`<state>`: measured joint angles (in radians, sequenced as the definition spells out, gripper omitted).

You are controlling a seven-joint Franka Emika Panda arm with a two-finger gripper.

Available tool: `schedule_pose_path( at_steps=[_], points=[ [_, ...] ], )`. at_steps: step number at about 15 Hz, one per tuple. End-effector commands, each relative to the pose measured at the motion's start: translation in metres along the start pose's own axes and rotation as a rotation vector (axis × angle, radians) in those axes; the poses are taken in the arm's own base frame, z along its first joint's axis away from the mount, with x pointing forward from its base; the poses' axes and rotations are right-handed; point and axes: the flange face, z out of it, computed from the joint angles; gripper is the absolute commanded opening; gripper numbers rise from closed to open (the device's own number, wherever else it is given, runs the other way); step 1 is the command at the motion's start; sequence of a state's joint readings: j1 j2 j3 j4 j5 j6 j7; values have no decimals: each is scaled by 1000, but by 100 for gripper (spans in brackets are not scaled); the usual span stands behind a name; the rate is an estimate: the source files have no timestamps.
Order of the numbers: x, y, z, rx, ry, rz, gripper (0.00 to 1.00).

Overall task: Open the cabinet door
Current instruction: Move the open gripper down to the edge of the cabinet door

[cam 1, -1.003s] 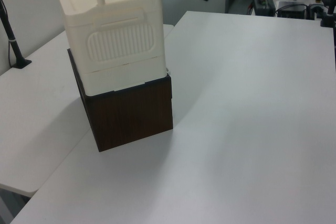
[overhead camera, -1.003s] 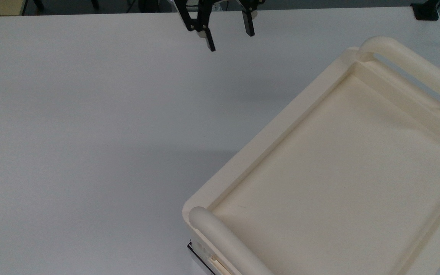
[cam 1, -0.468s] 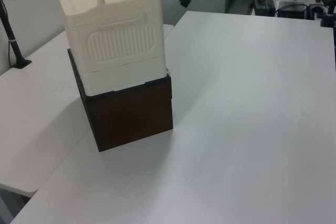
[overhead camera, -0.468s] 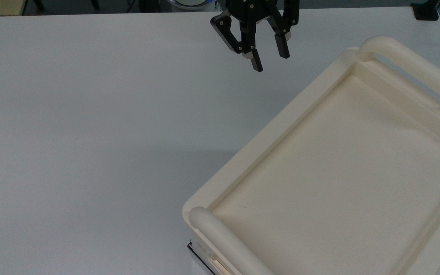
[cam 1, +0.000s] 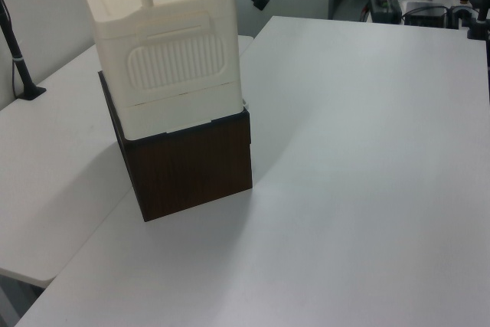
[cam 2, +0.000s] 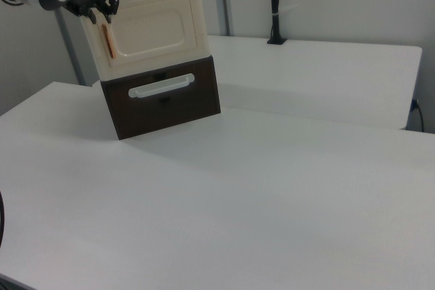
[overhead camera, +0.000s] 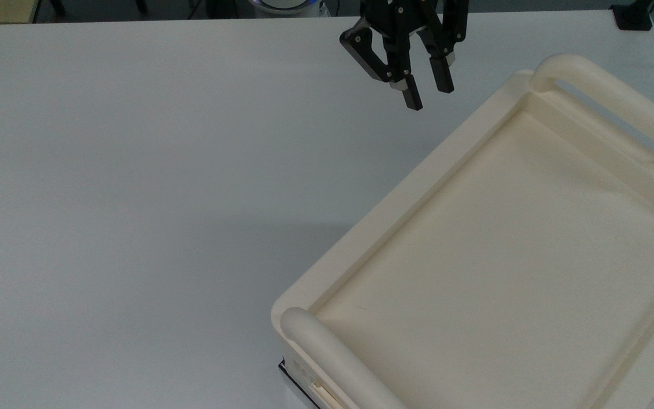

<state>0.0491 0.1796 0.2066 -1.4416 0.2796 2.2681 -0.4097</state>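
Black and angular, the gripper point(overhead camera: 427, 94) hangs in the air with its two fingers parted by a moderate gap and nothing between them, just off the far corner of the cabinet point(overhead camera: 491, 250) in the top view. In the right view it sits at the upper corner of the cream box, close above a thin copper-brown strip point(cam 2: 107, 41) that runs vertically near the edge of the cabinet door point(cam 2: 153, 25).

That door is a flat cream panel with a raised rounded-rectangle frame, facing the right view's camera, and it looks shut. Judged from here, the step in hand is the approach: the fingers would do best to drop level with the strip, straddle or hook the door's free edge there, and pull along an arc about the opposite edge rather than straight out, so the light plastic box is not dragged.

The cabinet is smooth matte cream plastic with a recessed tray top and thick rounded handle bars point(overhead camera: 611, 108) at both ends; its end wall carries a ribbed panel point(cam 1: 178, 60). It rests on a dark wood-grain base point(cam 1: 191, 168) with a pale drawer pull point(cam 2: 162, 87), on a plain white table point(overhead camera: 162, 170).
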Motion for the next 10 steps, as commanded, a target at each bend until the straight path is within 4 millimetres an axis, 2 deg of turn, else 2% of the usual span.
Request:
schedule_pose_path(
  at_steps=[1, 4, 6, 10],
  points=[
    [6, -9, 20, 21, 27, -19, 35],
    [7, -6, 31, 8, 56, -13, 35],
    [8, -14, 36, 9, 62, -27, 35],
    [5, -12, 50, 6, 48, -31, 35]
  ],
)
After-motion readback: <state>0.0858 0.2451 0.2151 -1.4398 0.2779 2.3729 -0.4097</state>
